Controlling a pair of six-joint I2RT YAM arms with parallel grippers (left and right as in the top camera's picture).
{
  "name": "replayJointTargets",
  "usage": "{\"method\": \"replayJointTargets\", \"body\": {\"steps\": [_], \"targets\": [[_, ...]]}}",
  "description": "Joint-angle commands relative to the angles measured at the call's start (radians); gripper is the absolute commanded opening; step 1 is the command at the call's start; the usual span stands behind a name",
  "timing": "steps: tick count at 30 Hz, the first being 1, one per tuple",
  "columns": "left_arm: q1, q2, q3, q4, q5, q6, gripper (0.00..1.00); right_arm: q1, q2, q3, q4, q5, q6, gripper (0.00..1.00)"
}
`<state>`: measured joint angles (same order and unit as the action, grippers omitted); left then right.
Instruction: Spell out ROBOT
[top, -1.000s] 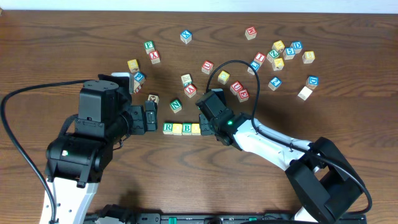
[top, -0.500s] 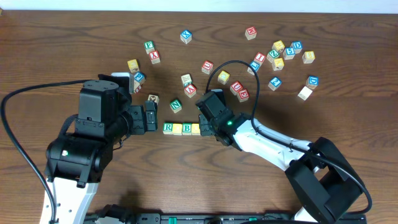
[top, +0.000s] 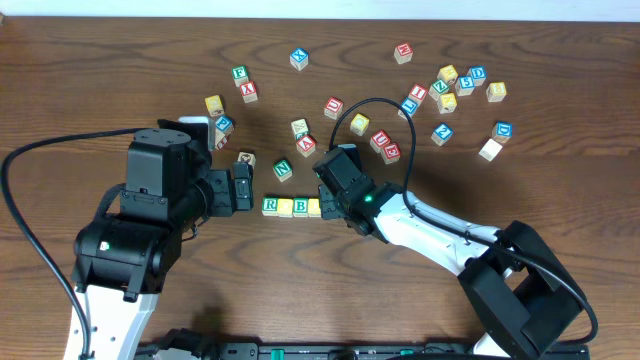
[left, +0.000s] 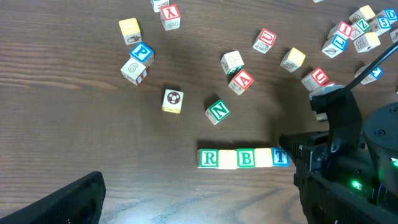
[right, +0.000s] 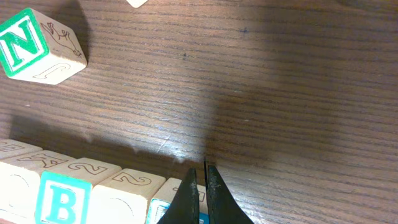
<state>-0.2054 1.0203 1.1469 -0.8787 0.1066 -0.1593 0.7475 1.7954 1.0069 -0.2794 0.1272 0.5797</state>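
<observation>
A row of letter blocks lies on the table in the left wrist view: green R (left: 209, 158), a yellow block (left: 227, 158), green B (left: 247, 158), another yellow block (left: 264, 157) and blue T (left: 281, 158). In the overhead view the row starts at R (top: 270, 206); its right end is hidden under my right gripper (top: 330, 200). The right wrist view shows the fingers (right: 200, 173) shut and empty, tips just over the blue block at the row's right end, with B (right: 59, 196) to the left. My left gripper (left: 199, 208) is open and empty, near the row's left end (top: 240, 188).
A green N block (left: 217, 111) lies just behind the row, with a red A (left: 243, 79) and a ball-picture block (left: 173, 101) nearby. Many loose letter blocks are scattered across the back, densest at the back right (top: 450, 85). The right arm's cable loops above the row (top: 375, 105).
My right gripper has stayed at the row's right end. The left arm and the blocks have not visibly moved.
</observation>
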Motion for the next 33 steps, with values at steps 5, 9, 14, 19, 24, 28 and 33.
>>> {"method": "replayJointTargets", "body": {"steps": [5, 9, 14, 19, 24, 28, 33], "targets": [[0.003, -0.002, 0.018, 0.000, 0.006, 0.009, 0.98, 0.009, -0.002, 0.000, -0.003, 0.051, -0.012, 0.01], [0.003, -0.002, 0.018, 0.000, 0.006, 0.009, 0.98, 0.008, -0.002, 0.000, -0.022, 0.138, 0.020, 0.01], [0.003, -0.002, 0.018, 0.000, 0.006, 0.009, 0.98, -0.018, -0.002, 0.000, -0.112, 0.287, 0.142, 0.01], [0.003, -0.002, 0.018, 0.000, 0.006, 0.009, 0.98, -0.085, -0.024, 0.002, -0.201, 0.281, 0.178, 0.01], [0.003, -0.002, 0.018, 0.000, 0.006, 0.009, 0.98, -0.126, -0.106, 0.002, -0.262, 0.220, 0.182, 0.01], [0.003, -0.002, 0.018, 0.000, 0.006, 0.009, 0.98, -0.116, -0.172, 0.002, -0.276, 0.177, 0.179, 0.01], [0.003, -0.002, 0.018, 0.000, 0.006, 0.009, 0.98, -0.087, -0.199, 0.002, -0.277, 0.104, 0.167, 0.01]]}}
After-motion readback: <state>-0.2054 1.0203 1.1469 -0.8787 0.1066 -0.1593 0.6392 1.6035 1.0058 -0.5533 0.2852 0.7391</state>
